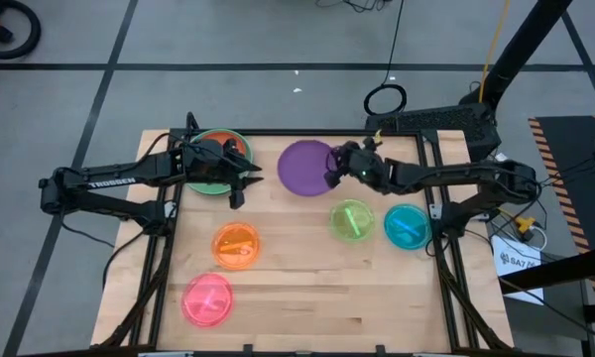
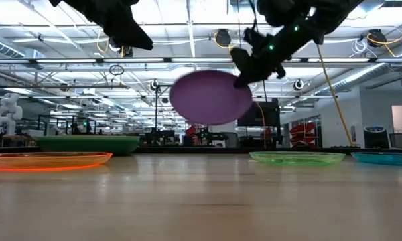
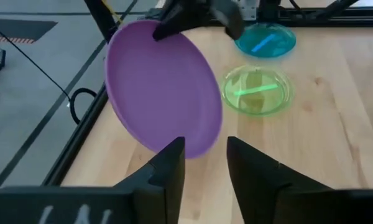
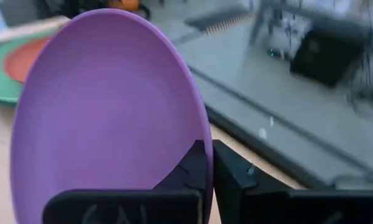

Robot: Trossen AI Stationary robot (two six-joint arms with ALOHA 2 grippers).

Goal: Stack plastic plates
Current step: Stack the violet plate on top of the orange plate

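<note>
Pink plate (image 1: 207,299) near front-left corner of table (image 1: 297,297); purple plate (image 1: 305,167) airborne, tilted, by far edge, rim pinched in right gripper (image 1: 335,169); left gripper (image 1: 240,186) parted, empty, beside stack (image 1: 210,177) at far-left corner; risk: thin rim grip slipping, plate dropping short.

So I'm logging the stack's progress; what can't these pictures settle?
- High view: left gripper covers the green-and-red plate stack; its count is unknown.
- Right wrist view: round purple plastic plate, clamped by the right gripper, hides most of the table.
- Low view: pink plate not visible.
</note>
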